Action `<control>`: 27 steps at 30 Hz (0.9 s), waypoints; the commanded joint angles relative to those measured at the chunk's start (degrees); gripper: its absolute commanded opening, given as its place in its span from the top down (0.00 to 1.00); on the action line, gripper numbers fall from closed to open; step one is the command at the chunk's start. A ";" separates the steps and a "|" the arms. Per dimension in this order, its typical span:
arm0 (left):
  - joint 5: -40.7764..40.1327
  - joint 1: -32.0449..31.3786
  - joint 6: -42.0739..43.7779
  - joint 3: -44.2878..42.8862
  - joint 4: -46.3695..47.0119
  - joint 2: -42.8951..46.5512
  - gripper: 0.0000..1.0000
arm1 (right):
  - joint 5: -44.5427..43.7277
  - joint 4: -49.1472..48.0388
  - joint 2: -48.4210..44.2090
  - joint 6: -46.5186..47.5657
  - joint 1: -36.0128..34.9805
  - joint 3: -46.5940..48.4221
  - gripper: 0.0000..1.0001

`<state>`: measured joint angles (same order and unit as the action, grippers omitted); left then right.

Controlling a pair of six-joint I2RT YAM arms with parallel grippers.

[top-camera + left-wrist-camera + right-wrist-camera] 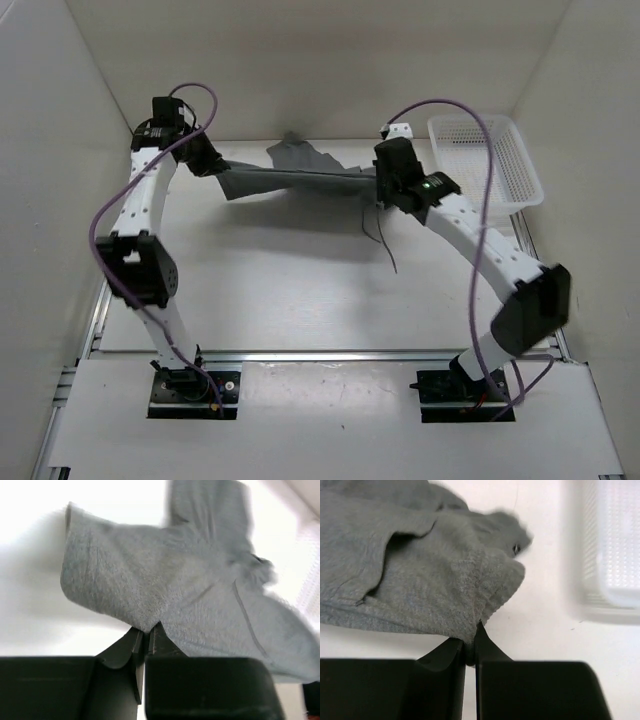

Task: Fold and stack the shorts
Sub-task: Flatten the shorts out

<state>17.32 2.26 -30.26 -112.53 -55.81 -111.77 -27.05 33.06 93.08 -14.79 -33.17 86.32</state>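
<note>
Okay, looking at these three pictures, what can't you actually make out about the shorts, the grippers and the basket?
1. Wrist views: how much fabric the left gripper and right gripper hold; the shorts cover the pinch.
2. Left wrist: the shorts' far end, blurred.
3. Right wrist: the basket, washed out and cut off by the right edge.
4. Top external: the drawstring, too thin to trace into the waistband.

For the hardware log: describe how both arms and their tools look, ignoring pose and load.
Both the left arm and right arm have white curved links with black joint housings and black base mounts. A purple cable loops along each. A small green light glows near the right wrist. The left tool and right tool are matte black, tapering to thin tips.
</note>
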 commanded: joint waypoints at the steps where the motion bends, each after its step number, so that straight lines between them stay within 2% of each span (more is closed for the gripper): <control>1: -5.54 0.02 1.09 11.89 -0.98 15.14 0.89 | -6.43 1.14 -11.12 6.61 -2.33 -5.00 1.00; 3: -6.07 -1.99 -0.49 21.95 2.45 24.25 0.89 | -9.24 0.61 -15.19 4.35 -4.88 -13.69 0.98; 4: -6.07 -2.52 -1.54 31.75 3.42 26.92 0.80 | -9.95 0.60 -18.86 2.94 -5.76 -16.77 0.89; 5: -6.07 -2.53 -1.56 36.37 3.95 29.21 0.37 | -10.74 0.60 -20.64 1.35 -7.94 -23.15 0.73; 6: -5.46 -3.22 -1.56 40.42 4.57 32.80 0.19 | -11.35 1.30 -22.22 -2.23 -8.92 -26.18 0.31; 7: -5.46 -3.23 -2.08 43.68 4.57 34.06 0.05 | -11.36 2.96 -24.59 -4.35 -9.80 -28.73 0.16; 8: -5.46 -3.23 -2.08 48.24 5.09 34.94 0.00 | -11.36 4.11 -25.39 -6.55 -10.42 -32.32 0.09; 9: -5.46 -3.23 -1.21 49.41 5.10 35.47 0.00 | -11.36 5.60 -26.01 -8.83 -11.12 -33.49 0.02; 10: -6.07 -3.23 -1.20 49.95 5.10 36.09 0.00 | -11.88 8.66 -27.15 -13.73 -11.13 -34.02 0.00; 12: -7.47 -2.61 0.20 49.95 4.49 36.09 0.00 | -9.70 9.22 -28.56 -15.18 -11.13 -34.03 0.00; 14: -8.01 -2.61 0.20 49.16 4.48 36.09 0.15 | -8.12 11.41 -29.96 -18.69 -10.43 -32.72 0.08; 15: -8.01 -2.61 0.20 49.16 4.48 36.09 0.22 | -6.37 11.94 -30.49 -19.31 -9.47 -31.14 0.26; 16: -8.01 -2.61 0.20 49.16 4.48 36.09 0.46 | -1.74 11.94 -30.50 -21.58 -7.89 -30.43 0.38; 17: -8.01 -2.61 0.20 50.73 4.48 35.40 0.52 | 2.05 11.94 -30.50 -22.82 -6.57 -29.73 0.50; 19: -8.01 -2.61 -0.58 52.84 4.48 35.39 0.50 | 10.83 10.38 -30.50 -24.93 -2.63 -29.72 0.73; 20: -8.70 -2.61 -1.98 55.29 4.48 35.39 0.20 | 14.62 8.18 -30.50 -27.90 -1.56 -30.94 0.74; 21: -10.36 -2.61 -2.69 56.53 4.48 35.39 0.04 | 20.66 6.68 -30.50 -29.58 0.19 -34.00 0.71; 22: -10.38 -2.61 -3.57 57.76 5.09 35.39 0.00 | 23.50 5.28 -30.50 -33.17 1.08 -35.94 0.67; 24: -7.33 -2.00 -4.28 60.23 6.93 34.69 0.00 | 29.04 0.27 -31.99 -36.61 4.23 -42.25 0.55; 25: -5.65 -1.39 -5.06 60.24 8.60 33.29 0.00 | 33.77 -1.66 -32.52 -39.94 5.30 -44.55 0.45; 27: -3.36 -1.38 -5.68 60.94 10.01 31.18 0.00 | 37.49 -7.03 -34.45 -43.12 8.54 -50.95 0.32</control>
<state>10.31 0.30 -33.98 -51.79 -50.28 -79.22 -2.46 32.80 60.99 -49.30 -27.88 41.47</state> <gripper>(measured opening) 0.998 0.647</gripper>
